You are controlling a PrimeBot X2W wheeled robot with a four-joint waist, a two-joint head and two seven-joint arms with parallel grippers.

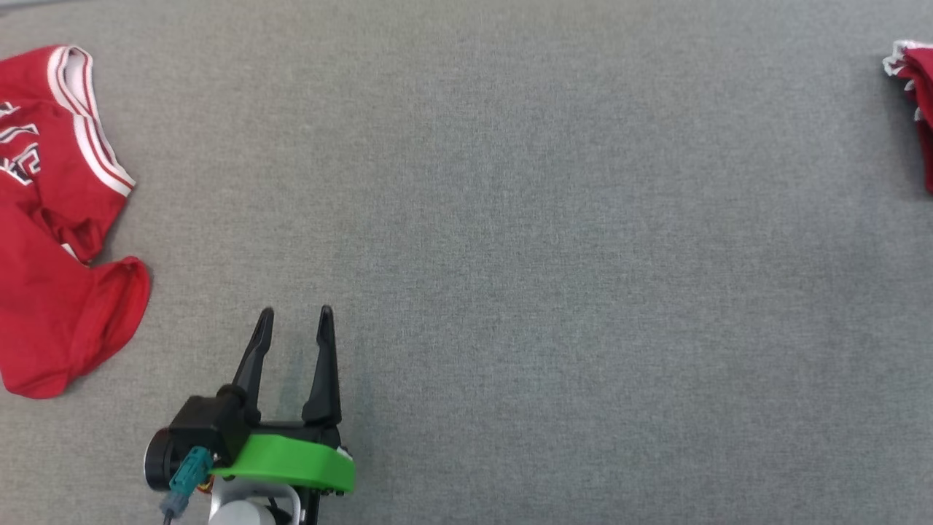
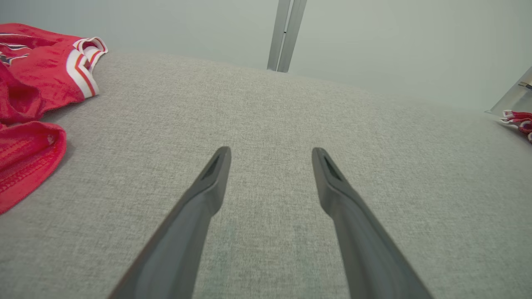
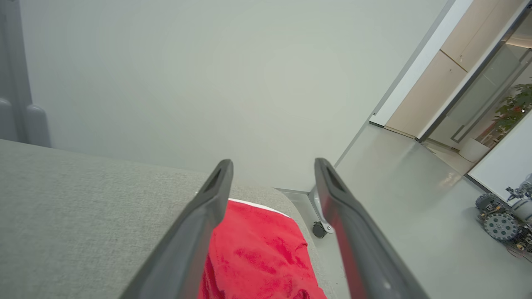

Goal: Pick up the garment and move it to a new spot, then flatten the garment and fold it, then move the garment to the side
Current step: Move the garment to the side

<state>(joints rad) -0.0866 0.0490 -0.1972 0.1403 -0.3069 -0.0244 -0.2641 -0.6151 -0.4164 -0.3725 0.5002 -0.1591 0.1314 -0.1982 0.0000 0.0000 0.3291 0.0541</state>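
Note:
A red garment (image 3: 257,257) with a white edge lies bunched at the grey table's end, ahead of my right gripper (image 3: 272,164). That gripper is open and its fingers hold nothing. The same garment (image 1: 920,73) shows at the head view's far right edge and small in the left wrist view (image 2: 517,120). My left gripper (image 1: 295,310) hovers open over bare cloth near the front left, its fingers (image 2: 216,174) spread and empty. A second red jersey (image 1: 51,219) with white trim lies crumpled at the table's left side, to the left of this gripper (image 2: 270,151).
The grey fabric table top (image 1: 510,219) stretches wide between the two red pieces. Beyond its end the floor drops away, with a table caster (image 3: 318,229) and wheeled robot parts (image 3: 503,216) on it. A metal post (image 2: 286,33) stands behind the table.

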